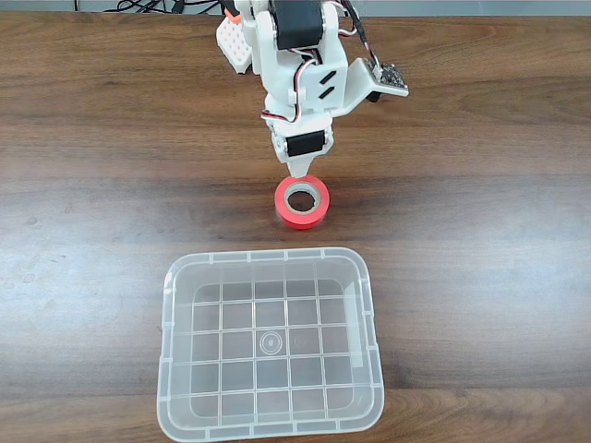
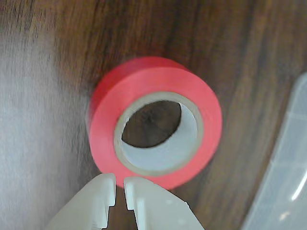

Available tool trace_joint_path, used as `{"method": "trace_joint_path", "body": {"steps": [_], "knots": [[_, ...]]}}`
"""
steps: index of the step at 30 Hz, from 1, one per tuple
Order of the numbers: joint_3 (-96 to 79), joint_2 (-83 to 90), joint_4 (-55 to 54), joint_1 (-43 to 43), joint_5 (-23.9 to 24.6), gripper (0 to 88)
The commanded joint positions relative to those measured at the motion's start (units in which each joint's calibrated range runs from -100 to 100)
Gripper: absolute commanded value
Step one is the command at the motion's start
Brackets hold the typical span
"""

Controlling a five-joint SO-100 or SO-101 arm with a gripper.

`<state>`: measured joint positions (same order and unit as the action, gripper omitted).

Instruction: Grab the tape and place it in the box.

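Observation:
The red tape (image 1: 301,219) lies flat on the wooden table, its pale core ring facing up, just beyond the far edge of the clear box (image 1: 170,351). My white gripper (image 1: 297,172) points down right behind the roll, its tip at the roll's far rim. In the wrist view the tape (image 2: 144,79) is close up and the two fingers (image 2: 120,182) meet at its near rim with only a thin slit between them; they hold nothing. The gripper is shut. A corner of the box (image 2: 288,177) shows at the right edge.
The dark wooden table (image 1: 480,231) spreads out on both sides of the tape and box. The arm's white base and black cables (image 1: 148,7) sit at the far edge.

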<state>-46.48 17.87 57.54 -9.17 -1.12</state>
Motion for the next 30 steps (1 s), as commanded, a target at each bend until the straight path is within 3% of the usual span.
{"method": "trace_joint_path", "body": {"steps": [1,5,11,30], "knots": [[1.0,-2.3,-3.6,0.3,-0.2,2.1],[1.1,-4.1,-4.2,0.2,-0.2,2.9],[1.1,-3.7,-3.3,0.2,-0.2,16.0],[0.3,-9.5,-2.3,0.8,-0.2,16.0]]}}
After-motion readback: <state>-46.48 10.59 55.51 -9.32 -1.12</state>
